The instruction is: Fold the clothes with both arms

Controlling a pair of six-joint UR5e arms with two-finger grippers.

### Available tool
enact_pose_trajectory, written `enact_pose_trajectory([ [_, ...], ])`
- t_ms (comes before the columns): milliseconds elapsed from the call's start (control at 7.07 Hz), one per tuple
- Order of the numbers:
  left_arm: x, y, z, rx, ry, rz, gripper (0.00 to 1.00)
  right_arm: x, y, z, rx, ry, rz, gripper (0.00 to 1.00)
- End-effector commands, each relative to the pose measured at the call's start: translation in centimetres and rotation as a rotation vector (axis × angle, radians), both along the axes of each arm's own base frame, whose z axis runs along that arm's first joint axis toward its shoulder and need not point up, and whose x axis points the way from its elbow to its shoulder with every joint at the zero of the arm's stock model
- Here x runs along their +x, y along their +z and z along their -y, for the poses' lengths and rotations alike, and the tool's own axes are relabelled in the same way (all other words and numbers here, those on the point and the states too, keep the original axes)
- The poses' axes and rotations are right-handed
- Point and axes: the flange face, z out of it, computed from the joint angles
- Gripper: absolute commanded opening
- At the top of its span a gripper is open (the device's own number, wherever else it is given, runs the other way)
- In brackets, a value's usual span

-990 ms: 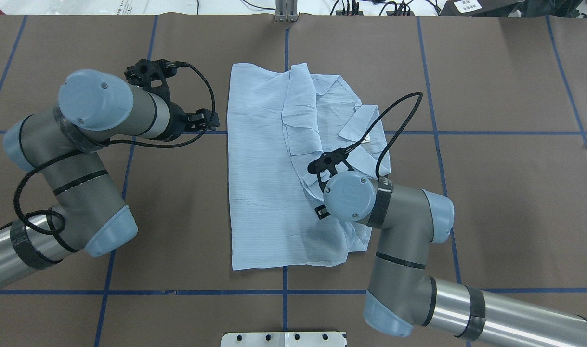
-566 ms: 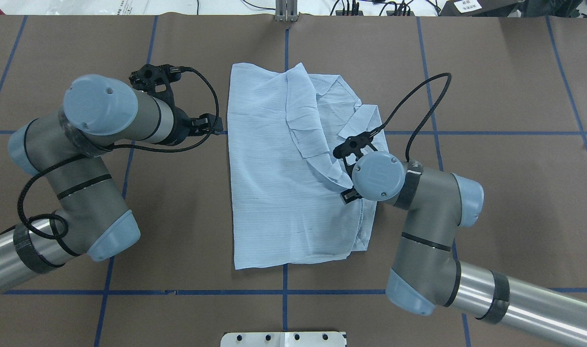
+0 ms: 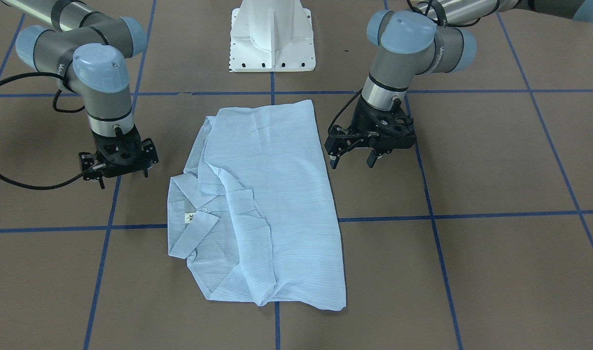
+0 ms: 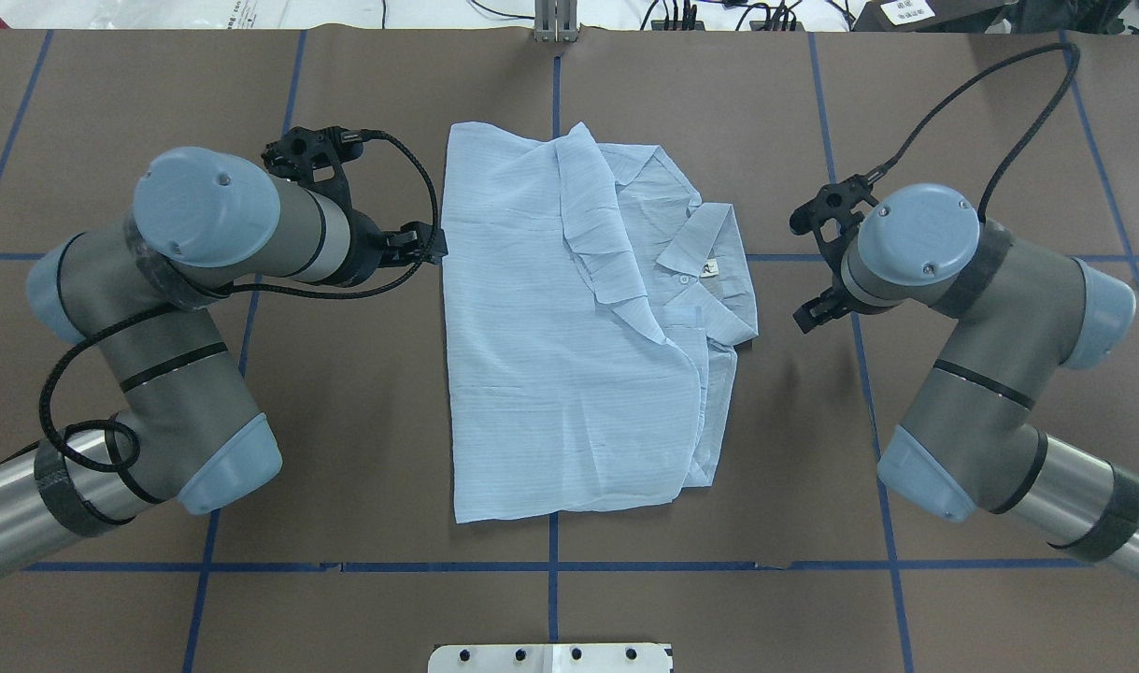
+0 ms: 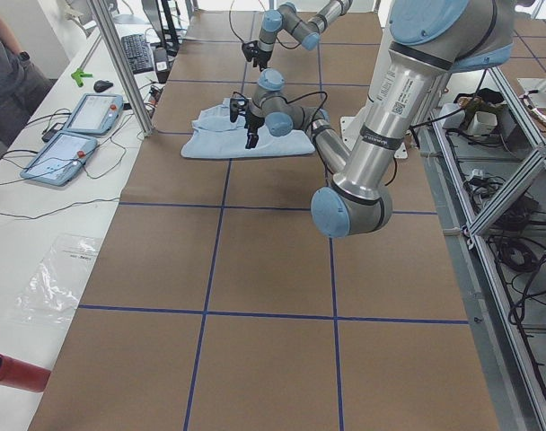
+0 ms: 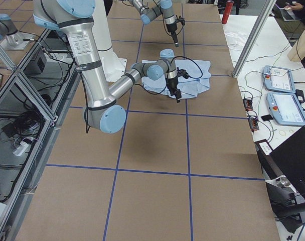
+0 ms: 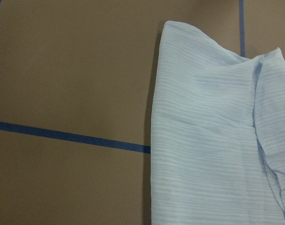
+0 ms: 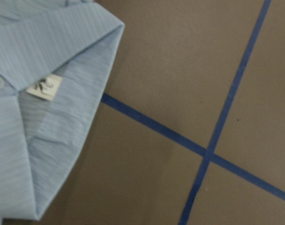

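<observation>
The pale-blue striped shirt [image 4: 569, 374] lies folded into a rough rectangle at the table's middle, collar and white label [image 4: 710, 269] on its right side. It also shows in the front view [image 3: 277, 204]. My left gripper [image 3: 352, 160] is open and empty, well above the table beside the shirt's left edge. My right gripper [image 3: 123, 176] is open and empty, off the shirt beside the collar. The left wrist view shows only a shirt corner [image 7: 217, 140]; the right wrist view shows the collar and label [image 8: 44, 86].
The white pedestal base [image 3: 272, 39] stands at the robot's side of the table. Blue tape lines [image 4: 952, 257] grid the brown table cover. A bench with tablets [image 5: 75, 135] and a metal post [image 5: 120, 63] runs along the far side.
My right gripper has moved from over the shirt's lower right part out to the right, off the cloth. The shirt's right side now lies flatter. The left arm shifted slightly toward the shirt.
</observation>
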Motion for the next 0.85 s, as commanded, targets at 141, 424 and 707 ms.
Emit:
enact_pose_trajectory([
  [141,0.1,1.1,0.1,0.001,0.004,0.014,1.0,-5.0,-8.2,3.9,0.044,0.01,0.078,1.0],
  [424,0.6,2.0,0.4,-0.009,0.005,0.029,1.0,-10.3,-11.2,6.5,0.03,0.06,0.147,1.0],
  [707,0.7,2.1,0.4,-0.007,0.006,0.025,1.0,-15.5,-12.4,6.4,0.019,0.081,0.155,1.0],
])
